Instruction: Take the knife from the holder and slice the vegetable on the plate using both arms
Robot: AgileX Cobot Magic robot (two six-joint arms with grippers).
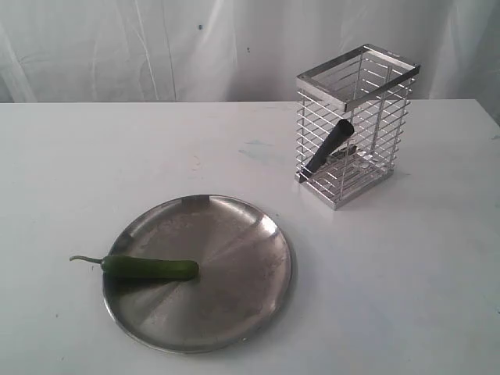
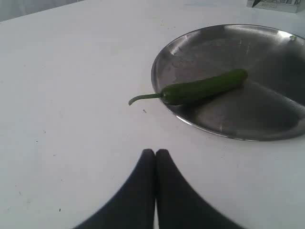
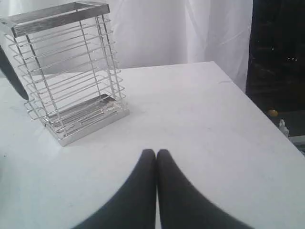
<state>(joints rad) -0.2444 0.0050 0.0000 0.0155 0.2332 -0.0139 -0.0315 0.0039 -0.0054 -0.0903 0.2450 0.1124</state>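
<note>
The left gripper (image 2: 155, 155) and right gripper (image 3: 155, 155) both have fingers pressed together. The right should open, then come down through the top of the holder (image 1: 319, 88) for the handle. The wide view shows the knife (image 1: 328, 148) leaning inside, toward two o'clock from the plate (image 1: 226, 258); the chili (image 1: 152, 269) lies at its nine o'clock edge.

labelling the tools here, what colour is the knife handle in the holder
Black; the knife handle shows best in the exterior view, leaning inside the holder.
</note>
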